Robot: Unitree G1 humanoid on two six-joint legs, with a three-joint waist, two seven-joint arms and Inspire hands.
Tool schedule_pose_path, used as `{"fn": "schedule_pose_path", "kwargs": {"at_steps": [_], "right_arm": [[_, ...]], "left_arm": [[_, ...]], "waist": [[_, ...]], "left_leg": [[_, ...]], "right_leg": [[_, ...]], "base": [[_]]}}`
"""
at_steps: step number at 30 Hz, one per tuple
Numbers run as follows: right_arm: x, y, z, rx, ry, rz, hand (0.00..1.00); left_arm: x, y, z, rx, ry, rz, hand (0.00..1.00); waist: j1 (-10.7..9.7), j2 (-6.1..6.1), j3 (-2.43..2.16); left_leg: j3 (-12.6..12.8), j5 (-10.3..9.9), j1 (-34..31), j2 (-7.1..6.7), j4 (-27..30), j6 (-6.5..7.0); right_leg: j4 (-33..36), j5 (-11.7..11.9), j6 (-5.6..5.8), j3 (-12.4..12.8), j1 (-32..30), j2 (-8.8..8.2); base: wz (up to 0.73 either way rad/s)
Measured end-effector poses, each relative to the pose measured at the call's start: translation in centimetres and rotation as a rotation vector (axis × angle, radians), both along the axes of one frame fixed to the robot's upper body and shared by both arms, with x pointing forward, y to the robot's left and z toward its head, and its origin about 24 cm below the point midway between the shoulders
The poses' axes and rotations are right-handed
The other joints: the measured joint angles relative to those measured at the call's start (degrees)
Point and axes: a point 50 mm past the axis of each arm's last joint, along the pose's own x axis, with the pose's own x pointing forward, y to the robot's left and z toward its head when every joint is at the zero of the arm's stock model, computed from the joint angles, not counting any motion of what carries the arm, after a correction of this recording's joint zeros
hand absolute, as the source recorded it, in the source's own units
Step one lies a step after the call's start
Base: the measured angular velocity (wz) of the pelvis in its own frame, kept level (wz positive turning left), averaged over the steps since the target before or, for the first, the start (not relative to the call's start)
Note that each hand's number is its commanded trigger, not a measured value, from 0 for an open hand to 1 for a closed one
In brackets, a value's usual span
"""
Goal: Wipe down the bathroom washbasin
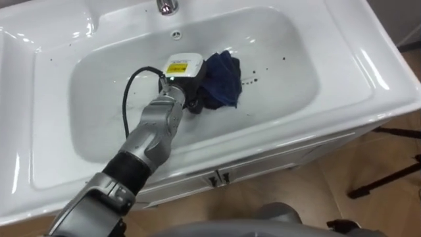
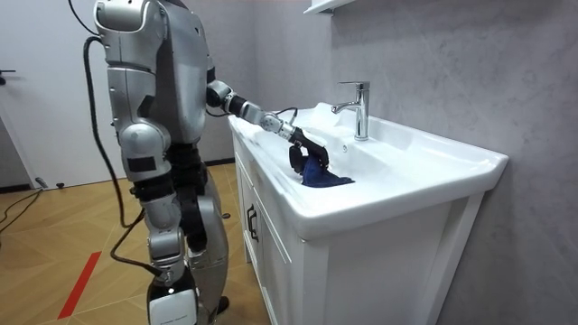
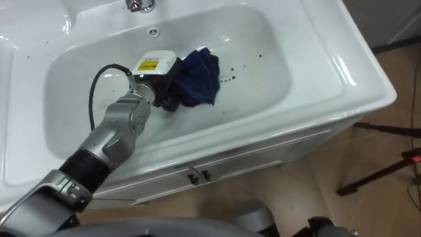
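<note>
A dark blue cloth lies crumpled in the middle of the white basin, also seen as the blue cloth in the room view. My left hand reaches into the bowl from the lower left and rests on the cloth's left edge, with its dark fingers curled into the fabric. From the room's side, the left hand presses the cloth against the basin's bottom. Dark specks dot the white surface just right of the cloth.
The chrome faucet stands at the basin's back rim, with an overflow hole below it. The basin sits on a white cabinet with door handles. I stand on a wooden floor close to the cabinet's front. Dark stand legs cross the floor at right.
</note>
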Motion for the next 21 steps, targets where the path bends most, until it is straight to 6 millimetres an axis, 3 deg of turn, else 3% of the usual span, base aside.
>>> {"fn": "schedule_pose_path", "kwargs": {"at_steps": [3, 8, 13, 21], "right_arm": [[0.3, 0.0, 0.0, 0.011, 0.000, 0.006, 0.00], [0.4, 0.2, 0.0, 0.011, 0.010, 0.053, 0.00], [1.0, 0.1, 0.1, 0.008, -0.009, 0.060, 0.00], [1.0, -0.1, 0.2, 0.011, -0.028, 0.024, 0.00]], "left_arm": [[0.3, -0.4, 0.3, 0.014, 0.001, -0.025, 1.00], [0.5, -1.8, 0.9, 0.026, -0.018, -0.091, 1.00], [0.6, -2.2, 1.3, 0.000, -0.008, -0.102, 1.00], [0.1, -3.9, 2.5, -0.076, -0.015, -0.166, 1.00]], "waist": [[-0.43, 0.11, -0.03], [-0.77, 0.64, 0.03], [-0.74, 1.97, -0.02], [-1.62, 1.86, 0.04]], "left_leg": [[1.13, 0.01, -0.06, 0.14, 0.08, 0.02], [1.77, 0.04, -0.53, 0.06, 0.62, 0.09], [1.81, 0.05, -0.57, 0.08, 0.61, 0.09], [2.12, 0.07, -0.23, -0.03, -0.20, 0.13]], "right_leg": [[0.02, -0.03, -0.03, 1.22, -0.52, 0.09], [-0.08, 0.03, 0.08, 1.24, -0.67, -0.08], [-0.18, 0.02, 0.07, 1.18, -0.66, -0.07], [-0.91, 0.07, 0.12, 0.55, 0.30, -0.14]], "base": [[-0.13], [0.01], [0.00], [0.03]]}}
